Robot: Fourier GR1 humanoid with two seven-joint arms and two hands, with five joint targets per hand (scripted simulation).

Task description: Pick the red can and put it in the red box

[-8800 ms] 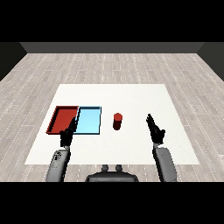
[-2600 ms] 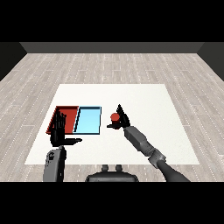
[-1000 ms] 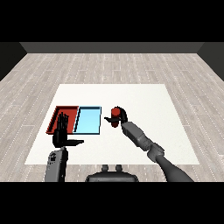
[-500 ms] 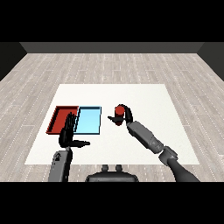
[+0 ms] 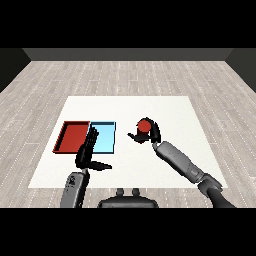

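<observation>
White desk [image 5: 170,107] on grey plank flooring. Nearest, at 7 o'clock, the left robot hand [image 5: 87,152] has straight fingers and its thumb out, over the near edges of the red tray [image 5: 65,135] and light blue tray [image 5: 111,137]. Farther, at centre, the right robot hand [image 5: 148,136] curls round the red can [image 5: 144,125], right of both trays.

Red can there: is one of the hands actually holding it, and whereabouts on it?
Yes. The right hand is curled round the side of the red can, whose top shows above the fingers. The left hand holds nothing.
</observation>
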